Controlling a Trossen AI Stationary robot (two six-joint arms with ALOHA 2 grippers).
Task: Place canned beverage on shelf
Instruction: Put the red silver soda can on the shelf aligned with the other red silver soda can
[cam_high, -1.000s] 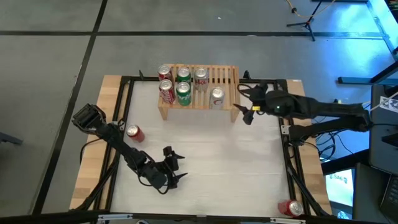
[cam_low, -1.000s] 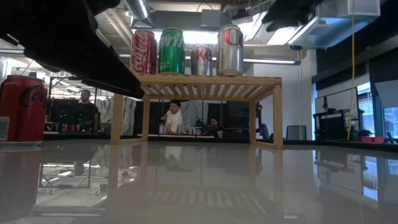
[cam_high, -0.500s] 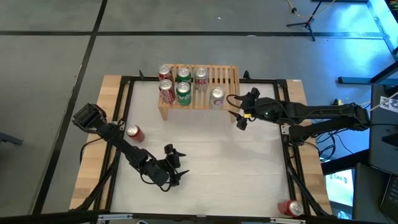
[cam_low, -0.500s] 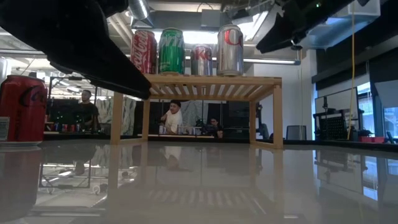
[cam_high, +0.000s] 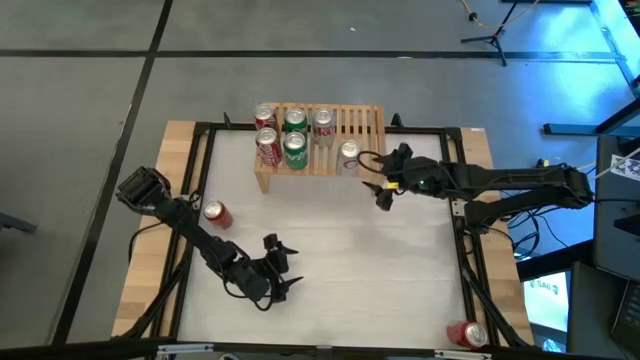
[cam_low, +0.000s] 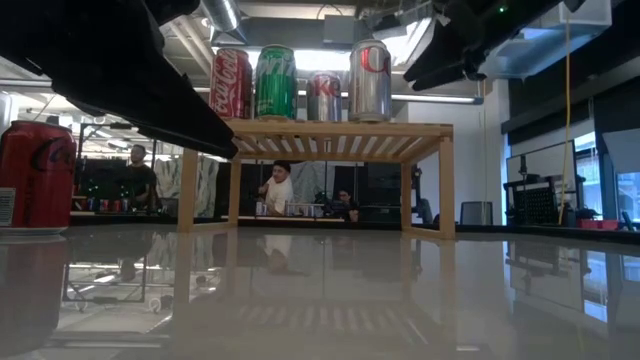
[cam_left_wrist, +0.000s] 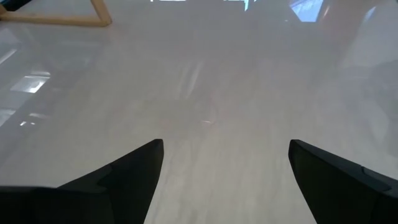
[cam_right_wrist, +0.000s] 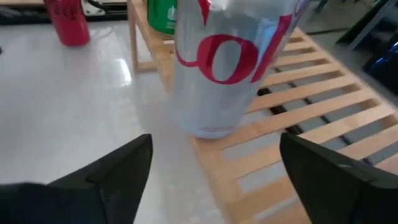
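Note:
The light-wood shelf (cam_high: 320, 140) stands at the table's far edge with several cans upright on its slatted top. The silver can with red lettering (cam_right_wrist: 224, 62) stands at the slats' near edge (cam_high: 348, 155). My right gripper (cam_high: 375, 180) is open and level, just right of this can, and the can shows ahead between its spread fingers (cam_right_wrist: 214, 143) without touching them. My left gripper (cam_high: 280, 265) is open and empty, low over the bare table (cam_left_wrist: 225, 146). A red can (cam_high: 216, 213) stands on the table at the left.
Red and green cans (cam_high: 280, 135) fill the shelf's left half, and two silver cans stand to their right. Another red can (cam_high: 467, 333) stands at the near right corner inside the black frame. People show in the room behind the shelf (cam_low: 275, 185).
My right gripper has gone from beside the shelf's right end toward the table's left, closer to the silver can at the shelf's near edge. It has stayed open. The cans have not moved.

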